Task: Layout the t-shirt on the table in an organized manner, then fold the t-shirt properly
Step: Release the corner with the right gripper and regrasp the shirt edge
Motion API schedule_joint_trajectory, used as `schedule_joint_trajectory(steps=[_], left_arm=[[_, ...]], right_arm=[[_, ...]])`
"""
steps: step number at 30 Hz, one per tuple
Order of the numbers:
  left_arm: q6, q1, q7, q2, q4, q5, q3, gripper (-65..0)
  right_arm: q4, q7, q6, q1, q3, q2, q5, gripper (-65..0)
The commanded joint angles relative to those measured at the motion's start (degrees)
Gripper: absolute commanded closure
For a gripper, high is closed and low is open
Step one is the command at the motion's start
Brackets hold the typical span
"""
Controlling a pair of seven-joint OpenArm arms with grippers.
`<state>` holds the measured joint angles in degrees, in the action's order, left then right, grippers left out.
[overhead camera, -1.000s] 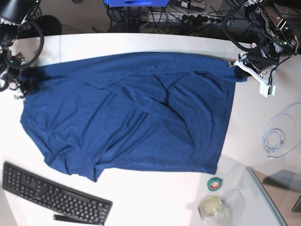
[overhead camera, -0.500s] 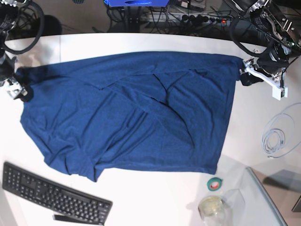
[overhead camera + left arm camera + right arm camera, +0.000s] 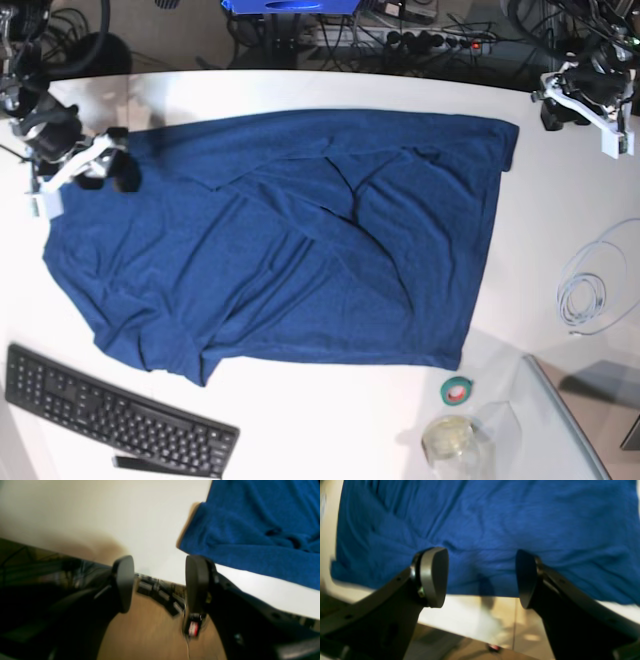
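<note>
The t-shirt [image 3: 290,240] lies spread on the table [image 3: 300,420]; both hands, left [image 3: 160,582] and right [image 3: 481,577], gape apart, holding nothing.

The left gripper [image 3: 160,582], a black two-fingered clamp, no longer pinches the far right corner of the large navy-blue knit t-shirt [image 3: 300,240]; its jaws now stand apart and it sits farther right, off the cloth. That corner now lies flat on the white table [image 3: 560,220]. The right gripper [image 3: 481,577] has moved from the shirt's far left corner to above the cloth.
</note>
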<state>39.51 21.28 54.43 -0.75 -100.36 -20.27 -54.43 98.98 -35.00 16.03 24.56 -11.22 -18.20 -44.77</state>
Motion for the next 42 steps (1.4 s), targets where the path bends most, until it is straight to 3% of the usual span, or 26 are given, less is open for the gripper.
schedule_joint_trajectory(steps=[1,4,7,10,14,19,28,39,41,42], left_arm=[[0.5,2.2,-3.8,-0.4,0.0,1.0,1.6,-31.4],[0.5,7.0,-16.9,-0.3,4.6,7.0,6.7,-31.4],[0.5,7.7,-22.2,-0.3,11.1,8.3,7.3,-31.3],[0.5,7.1,-22.3,-0.2,13.6,8.0,7.1,-31.3],[0.5,5.5,-22.4,1.7,13.6,5.0,3.0,-31.3],[0.5,2.3,-22.1,1.8,14.2,0.5,-1.4,-31.3],[0.5,-3.9,-22.1,1.8,19.3,3.3,-1.2,-31.3],[0.5,-4.8,-22.2,1.5,24.8,3.3,2.9,-31.1],[0.5,-4.8,-22.3,1.5,24.7,3.3,2.8,-28.3],[0.5,-4.8,-22.2,1.5,24.7,3.3,2.6,-23.9]], right_arm=[[1.0,2.7,0.6,-0.2,2.7,-2.7,0.2,-39.6],[1.0,7.7,0.5,-0.2,12.9,-6.4,7.7,-36.8],[0.8,8.7,0.5,-0.1,15.3,-4.2,13.8,-32.0],[0.8,8.8,0.5,0.6,15.1,-0.7,17.7,-30.8],[0.9,8.9,0.5,0.6,15.1,0.9,19.2,-30.8],[0.9,8.9,0.5,0.6,15.1,1.0,19.1,-30.8],[0.9,8.9,0.5,0.6,15.1,1.0,19.1,-30.8],[0.9,8.9,0.5,0.5,15.1,1.0,19.1,-30.8],[0.8,8.9,0.5,0.5,15.1,1.0,19.1,-30.8],[0.8,8.9,0.5,0.5,15.0,1.0,19.1,-30.8]])
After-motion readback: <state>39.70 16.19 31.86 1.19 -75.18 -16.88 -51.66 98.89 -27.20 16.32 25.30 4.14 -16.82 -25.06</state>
